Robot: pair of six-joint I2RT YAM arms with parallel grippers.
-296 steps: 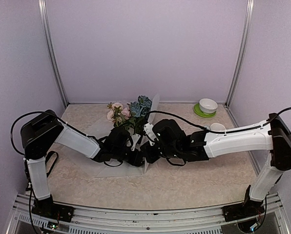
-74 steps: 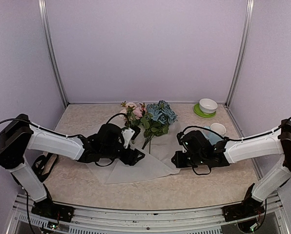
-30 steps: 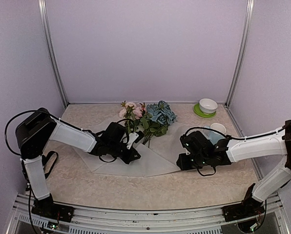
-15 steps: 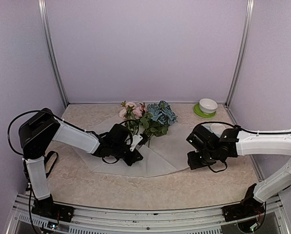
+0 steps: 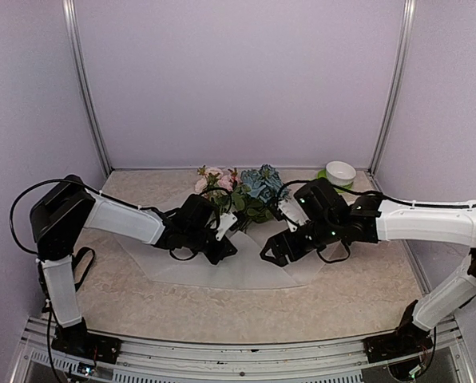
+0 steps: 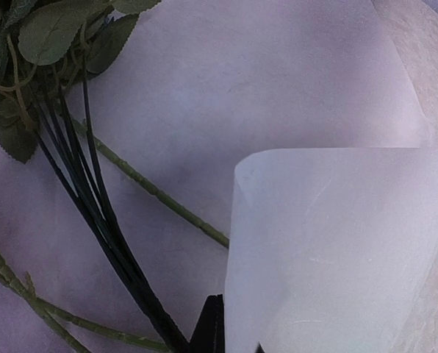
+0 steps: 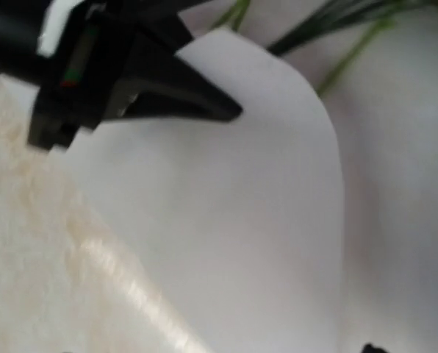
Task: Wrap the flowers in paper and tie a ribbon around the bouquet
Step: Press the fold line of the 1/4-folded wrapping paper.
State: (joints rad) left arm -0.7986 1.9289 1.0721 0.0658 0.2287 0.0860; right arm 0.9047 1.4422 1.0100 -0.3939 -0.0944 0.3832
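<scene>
The flowers (image 5: 246,187), pink roses and a blue hydrangea, lie with their heads at the back and their stems (image 6: 87,191) on the frosted white paper (image 5: 222,271). My left gripper (image 5: 224,246) is shut on a curled-up flap of the paper (image 6: 336,250) right beside the stems. In the right wrist view that flap (image 7: 241,220) arches below the left gripper (image 7: 230,112). My right gripper (image 5: 271,247) hovers open over the paper's middle, just right of the left one, holding nothing. A black loop (image 5: 82,267) lies by the left arm's base; I cannot tell if it is the ribbon.
A white bowl on a green saucer (image 5: 339,171) stands at the back right, behind the right arm. Purple walls with metal posts close in the back and both sides. Bare marbled tabletop (image 5: 342,295) runs along the front.
The right arm has swung left from the paper's right side to the middle, and its gripper has opened. The paper's right part now lies flatter. The left gripper keeps its flap.
</scene>
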